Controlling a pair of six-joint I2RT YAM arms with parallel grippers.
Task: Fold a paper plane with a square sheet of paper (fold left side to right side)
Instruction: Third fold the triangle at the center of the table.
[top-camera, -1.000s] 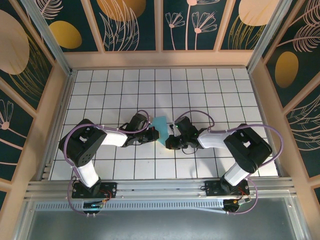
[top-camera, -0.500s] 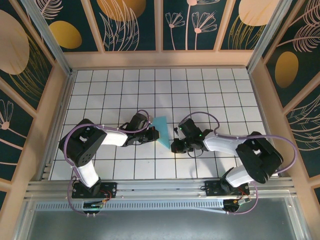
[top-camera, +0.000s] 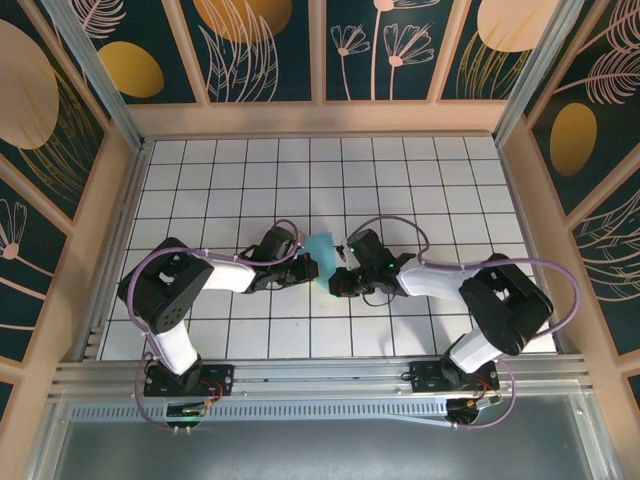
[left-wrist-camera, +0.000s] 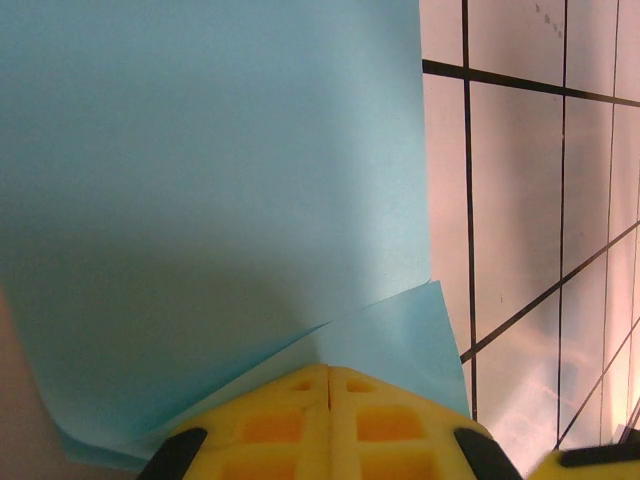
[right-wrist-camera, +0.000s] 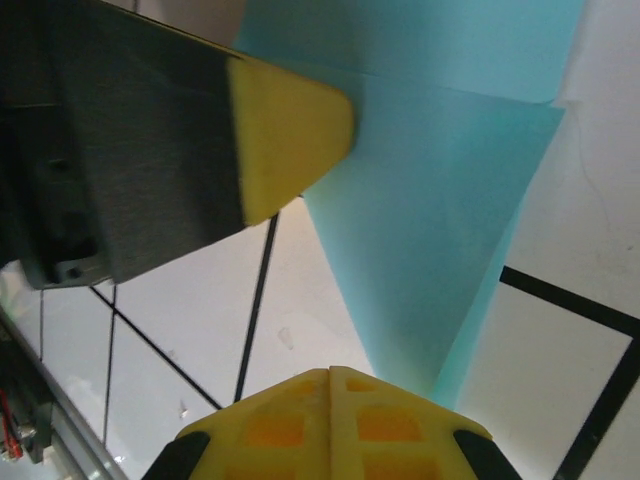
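We count one thin turquoise-blue creased sheet of paper (top-camera: 322, 252) and two grippers, each with two yellow-padded fingers. The sheet stands up from the white tabletop with black grid lines (top-camera: 450, 190), between the two sets of fingertips.

In the left wrist view the left gripper (left-wrist-camera: 328, 385) has its fingers pressed together with no gap. The sheet (left-wrist-camera: 220, 180) spreads broad just beyond the tips, and a lower layer peeks out to their right. We cannot tell whether any paper is nipped between them.

In the right wrist view the right gripper (right-wrist-camera: 328, 385) is likewise closed tight. The sheet (right-wrist-camera: 440, 230) tapers to a narrow point aimed straight at these fingertips, so its long axis runs away from them towards the wide end. One left finger (right-wrist-camera: 285, 135) rests at the sheet's far-left edge.
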